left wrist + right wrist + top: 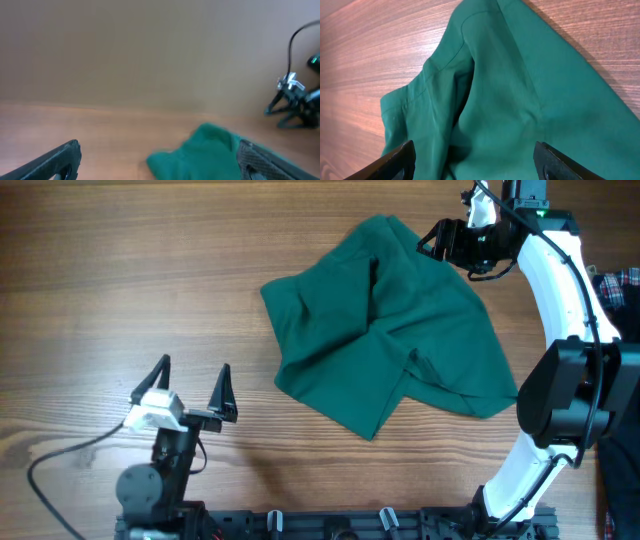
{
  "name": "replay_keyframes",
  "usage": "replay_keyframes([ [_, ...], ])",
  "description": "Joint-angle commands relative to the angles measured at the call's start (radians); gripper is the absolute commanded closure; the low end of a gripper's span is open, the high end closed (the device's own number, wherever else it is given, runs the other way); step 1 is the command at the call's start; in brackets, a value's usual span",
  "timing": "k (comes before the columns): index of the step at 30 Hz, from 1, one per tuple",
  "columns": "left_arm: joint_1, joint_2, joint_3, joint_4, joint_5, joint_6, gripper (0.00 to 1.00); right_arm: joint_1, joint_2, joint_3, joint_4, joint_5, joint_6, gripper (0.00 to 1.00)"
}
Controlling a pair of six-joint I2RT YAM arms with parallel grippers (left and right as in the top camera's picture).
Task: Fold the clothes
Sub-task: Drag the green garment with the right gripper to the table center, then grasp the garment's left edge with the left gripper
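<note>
1. One dark green garment (385,320) lies crumpled on the desk (120,270), right of the middle, with a raised fold running down its centre.
2. Its far corner sits just beside your right pincer (428,242), and its near corner points toward the desk's front edge.
3. Your right pincer's jaws are spread wide over the cloth and grip nothing. In the right wrist view, its fingers (395,160) flank the fabric.
4. Your left pincer (193,366) is also spread wide and empty, well apart from the garment's left edge.
5. Bare desk stretches across the left and far sides. A plaid cloth (612,285) lies at the right edge.
</note>
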Motion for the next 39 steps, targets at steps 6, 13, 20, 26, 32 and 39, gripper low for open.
replay_keyframes([
  [6, 0.01, 1.04, 0.984, -0.559, 0.172, 0.161, 0.0, 0.0, -0.006, 0.012, -0.076, 0.135, -0.011, 0.2],
  [13, 0.008, 1.746, 1.484, -0.706, 0.174, 0.165, 0.0, 0.0, -0.006, 0.011, -0.136, 0.192, -0.031, 0.17],
  [20, -0.037, 1.904, 1.484, -0.74, 0.255, 0.483, 0.08, 0.0, -0.006, 0.011, -0.15, 0.234, -0.029, 0.16],
  [26, -0.129, 1.992, 1.484, -0.751, 0.214, 0.637, 0.11, 0.0, -0.005, 0.011, -0.164, 0.242, -0.03, 0.16],
  [32, -0.134, 2.028, 1.484, -0.751, 0.214, 0.637, 0.09, 0.0, -0.005, 0.011, -0.165, 0.268, -0.029, 0.15],
  [39, -0.13, 2.079, 1.484, -0.747, 0.168, 0.637, 0.12, 0.0, -0.005, 0.011, -0.165, 0.268, -0.029, 0.15],
])
